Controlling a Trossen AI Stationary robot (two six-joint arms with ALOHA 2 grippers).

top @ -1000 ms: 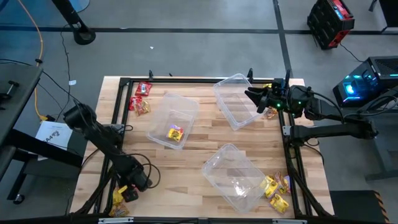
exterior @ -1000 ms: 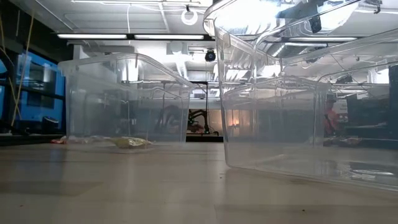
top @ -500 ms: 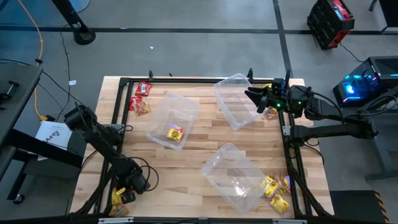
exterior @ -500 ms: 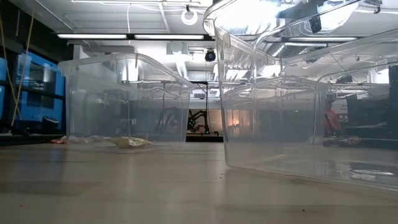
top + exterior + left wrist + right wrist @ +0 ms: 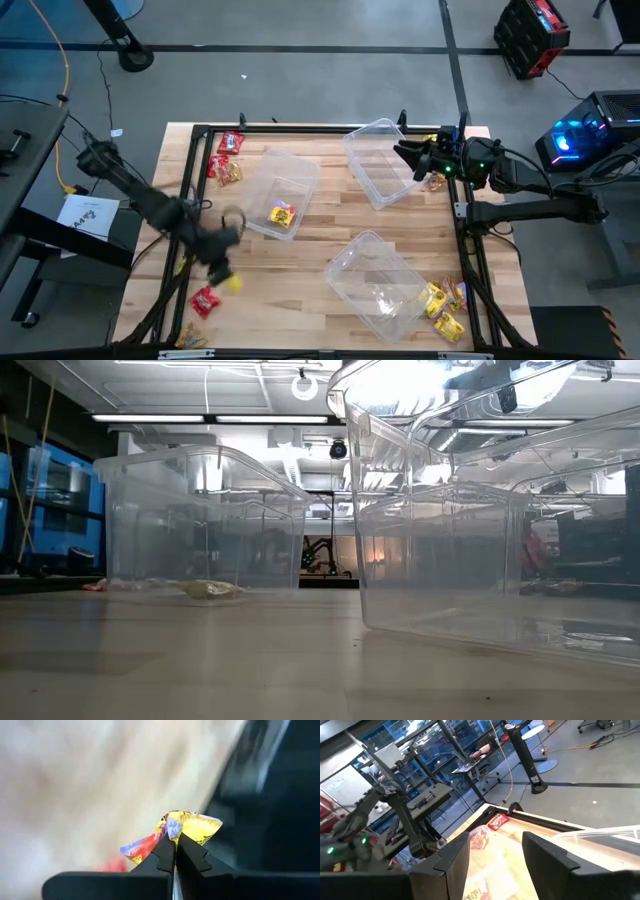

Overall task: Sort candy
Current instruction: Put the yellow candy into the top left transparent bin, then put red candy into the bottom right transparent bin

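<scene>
Lifted off its corner, left pincer (image 5: 175, 851) clamped on crinkled yellow candy (image 5: 192, 826); right pincer (image 5: 492, 857) apart.

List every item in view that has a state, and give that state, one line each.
Left tool: shut on a yellow candy, over the table's front left.
Right tool: open, empty, at the back tub's right side.
Back tub: upright, empty.
Middle tub: upright, holds one yellow sweet.
Front tub: upright, empty.
Red candy: loose on the table, front left.
</scene>
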